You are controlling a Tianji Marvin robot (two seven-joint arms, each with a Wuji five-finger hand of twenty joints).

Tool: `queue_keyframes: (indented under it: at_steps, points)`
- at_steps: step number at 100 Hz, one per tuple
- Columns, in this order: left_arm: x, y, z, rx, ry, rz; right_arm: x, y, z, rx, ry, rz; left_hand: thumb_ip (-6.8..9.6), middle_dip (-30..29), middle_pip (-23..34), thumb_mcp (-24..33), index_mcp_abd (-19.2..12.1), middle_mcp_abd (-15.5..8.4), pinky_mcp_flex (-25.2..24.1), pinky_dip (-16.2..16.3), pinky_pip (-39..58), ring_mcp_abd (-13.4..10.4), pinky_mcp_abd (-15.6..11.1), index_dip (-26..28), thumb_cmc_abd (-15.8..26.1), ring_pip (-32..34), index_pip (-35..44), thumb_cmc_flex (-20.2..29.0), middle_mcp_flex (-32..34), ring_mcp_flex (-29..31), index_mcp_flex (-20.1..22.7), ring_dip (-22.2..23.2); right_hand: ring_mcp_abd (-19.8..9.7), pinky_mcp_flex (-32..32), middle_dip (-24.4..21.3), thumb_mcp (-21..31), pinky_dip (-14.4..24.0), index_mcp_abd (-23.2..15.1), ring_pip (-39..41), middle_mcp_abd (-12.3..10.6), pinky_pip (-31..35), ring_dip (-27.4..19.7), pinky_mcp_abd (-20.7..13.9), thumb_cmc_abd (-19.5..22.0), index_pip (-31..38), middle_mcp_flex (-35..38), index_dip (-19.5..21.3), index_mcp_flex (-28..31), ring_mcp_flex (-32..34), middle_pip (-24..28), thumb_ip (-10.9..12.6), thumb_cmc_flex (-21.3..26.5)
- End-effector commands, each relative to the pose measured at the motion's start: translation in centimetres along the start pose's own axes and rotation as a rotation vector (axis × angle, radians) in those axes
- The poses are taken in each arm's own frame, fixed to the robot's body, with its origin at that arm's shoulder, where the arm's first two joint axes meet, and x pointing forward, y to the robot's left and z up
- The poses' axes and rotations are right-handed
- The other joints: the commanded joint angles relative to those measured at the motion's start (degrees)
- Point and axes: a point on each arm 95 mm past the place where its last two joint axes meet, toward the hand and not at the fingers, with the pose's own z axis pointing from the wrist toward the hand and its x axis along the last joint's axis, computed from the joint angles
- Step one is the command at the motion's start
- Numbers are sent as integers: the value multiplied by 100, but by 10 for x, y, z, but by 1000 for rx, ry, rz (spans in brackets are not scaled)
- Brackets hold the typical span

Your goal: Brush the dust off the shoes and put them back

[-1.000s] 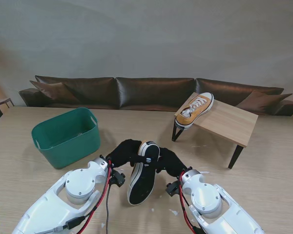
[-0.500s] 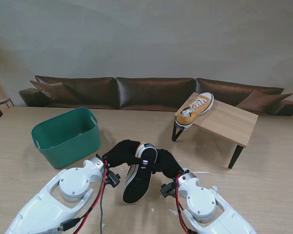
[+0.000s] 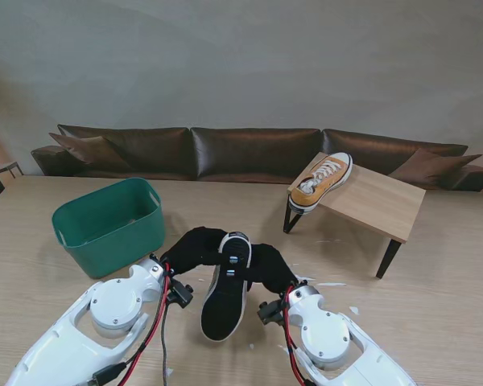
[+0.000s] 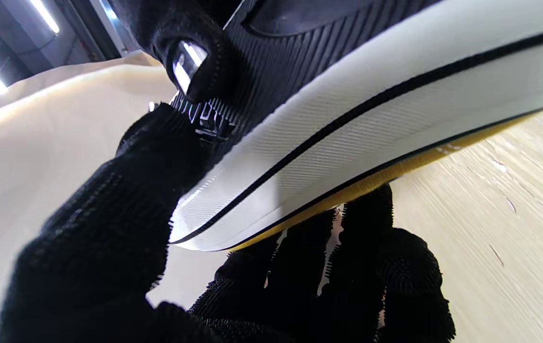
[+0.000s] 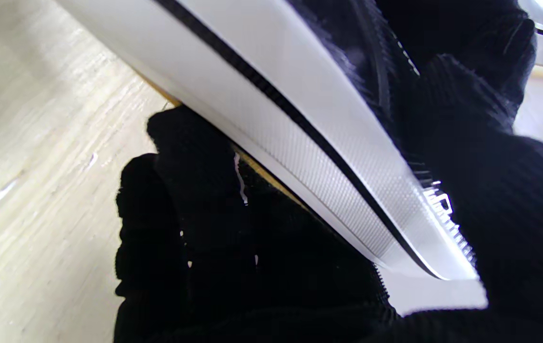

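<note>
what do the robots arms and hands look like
Both arms are glossy white with round grey joint caps. Red and black cables run along each forearm. The left hand and right hand wear black knitted gloves.

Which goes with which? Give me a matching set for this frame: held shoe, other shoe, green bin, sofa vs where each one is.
Things:
1. held shoe
2. second shoe
3. green bin
4. sofa

Places:
A. on the table, left of the hands
B. sole up between left hand and right hand
C. behind the table
D. on the small wooden stand

Pairs: 1-B, 2-D, 3-A, 4-C
</note>
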Motion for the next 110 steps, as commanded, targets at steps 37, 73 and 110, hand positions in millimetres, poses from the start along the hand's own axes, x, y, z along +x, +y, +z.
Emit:
queue_keyframes:
  at_steps: [37,73,110]
  points:
    - [15,-34,-31,159,35,33,25,-18,13,-113,101,-138,395,-577,-329,-281,-447,214,-725,-518,-941,402,10,-391,1328,-1132,-429,-283,-594,-619,-440,-633,-701,1245,180,1382,-182,-1056,841,-11,229,242,-97,56,642,386,226,500,553,-30,318,837]
    - [-1,-41,-58,195,-49,66,48,-3,41,-166,233,-459,435,-565,-284,-473,-169,312,-735,-496,-984,468,64,-330,1536,-1136,-307,-193,-503,-591,-227,-608,-876,1041,174,1304,-161,-1436,408,-295,7,24,-433,334,913,77,-68,190,553,21,364,768]
    - [-19,-33,-69,162,-144,84,47,15,71,-215,312,-731,465,-509,-252,-588,-33,368,-749,-453,-1008,528,97,-147,1650,-1116,-117,-132,-432,-577,50,-595,-1159,527,-644,1213,-457,-2444,-1484,-1362,-334,-390,-842,350,1291,-141,-808,19,380,-902,282,510]
